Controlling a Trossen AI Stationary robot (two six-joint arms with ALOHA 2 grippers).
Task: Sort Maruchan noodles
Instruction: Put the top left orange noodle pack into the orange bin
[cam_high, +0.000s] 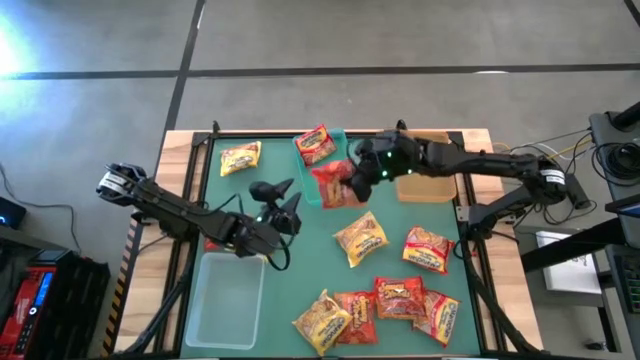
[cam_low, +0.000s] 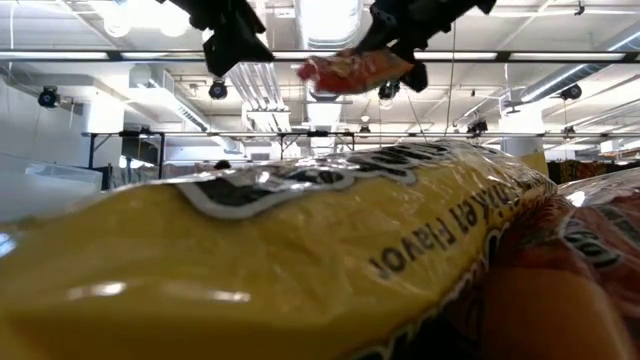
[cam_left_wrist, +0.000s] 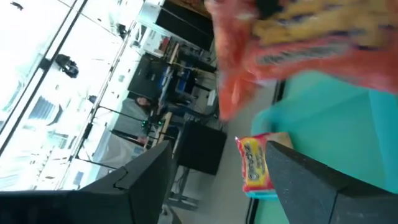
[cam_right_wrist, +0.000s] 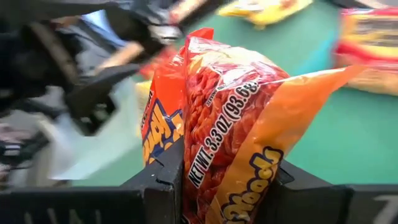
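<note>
The green tabletop (cam_high: 300, 260) carries a clear bin (cam_high: 225, 300) near its front left corner. Beyond that bin, the left tool (cam_high: 285, 205) hangs spread and empty. Farther beyond it, the right tool (cam_high: 362, 170) pinches a red snack packet (cam_high: 335, 185) aloft.

Open green desk (cam_high: 300, 262) mat in the middle, between the clear bin (cam_high: 222, 300) at the near left and the loose yellow packet (cam_high: 361, 240). Crowded near edge: a cluster of red and yellow packets (cam_high: 380, 308). Blocked at the far centre by the right gripper (cam_high: 362, 172), clamped on a red packet (cam_high: 336, 186) above the teal bin (cam_high: 322, 196), and the left gripper (cam_high: 283, 200), spread wide, just beside it.
</note>
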